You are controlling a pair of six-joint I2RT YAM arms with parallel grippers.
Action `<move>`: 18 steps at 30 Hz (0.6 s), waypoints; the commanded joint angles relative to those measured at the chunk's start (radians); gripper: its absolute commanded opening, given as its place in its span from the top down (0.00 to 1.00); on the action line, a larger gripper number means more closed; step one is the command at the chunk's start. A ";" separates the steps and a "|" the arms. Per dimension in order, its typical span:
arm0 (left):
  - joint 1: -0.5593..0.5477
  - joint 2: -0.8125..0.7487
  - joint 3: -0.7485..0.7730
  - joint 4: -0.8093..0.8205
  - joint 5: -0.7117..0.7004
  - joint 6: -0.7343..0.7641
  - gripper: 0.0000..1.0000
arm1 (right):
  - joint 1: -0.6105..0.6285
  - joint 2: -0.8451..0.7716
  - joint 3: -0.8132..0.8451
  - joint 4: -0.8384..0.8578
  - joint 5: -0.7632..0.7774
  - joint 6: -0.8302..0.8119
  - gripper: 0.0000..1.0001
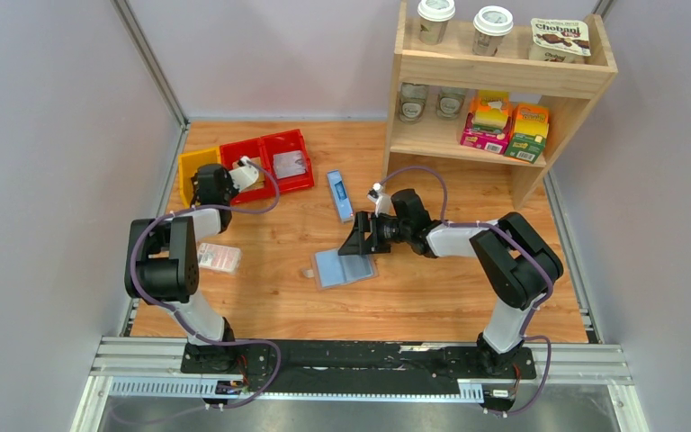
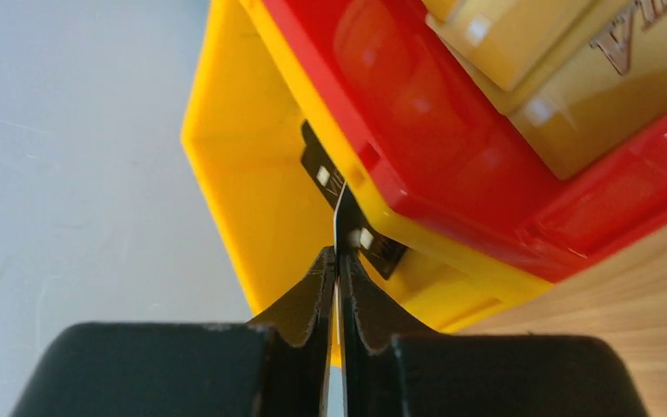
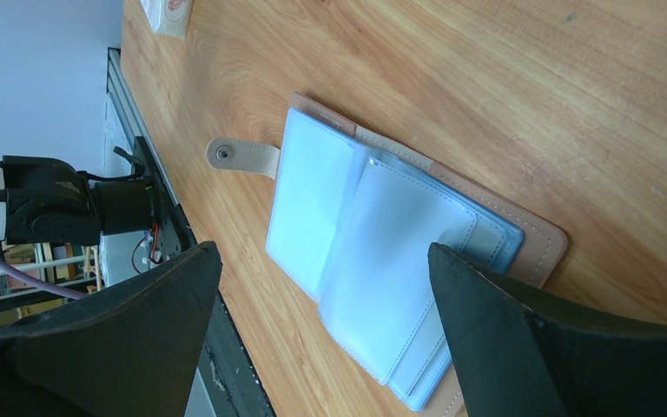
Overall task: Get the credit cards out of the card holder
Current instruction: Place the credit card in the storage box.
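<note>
Nearest, in the middle of the top view, the open tan-brown bifold card holder with pale blue lining (image 1: 346,268) lies flat on the wooden table (image 1: 432,297). The right gripper (image 1: 361,241) hangs over its far edge, fingers spread wide and empty. Farther back, at the upper left, the left gripper (image 2: 337,256) stands over the yellow plastic bin (image 2: 234,174), fingers all but closed, pinching a thin dark credit card (image 2: 340,221) (seen edge-on). A second black card (image 2: 317,169) leans inside that bin.
</note>
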 commanded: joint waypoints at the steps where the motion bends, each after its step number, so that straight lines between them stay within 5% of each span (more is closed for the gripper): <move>1: 0.004 -0.023 -0.025 0.022 0.036 -0.045 0.87 | -0.010 0.020 -0.033 -0.053 0.026 -0.007 0.00; 12: 0.001 -0.172 -0.034 -0.048 -0.026 -0.140 0.60 | -0.014 0.015 -0.031 -0.047 0.026 -0.003 0.00; 18: -0.022 -0.382 0.030 -0.243 -0.070 -0.449 0.50 | -0.014 0.001 -0.016 -0.067 0.036 -0.007 0.00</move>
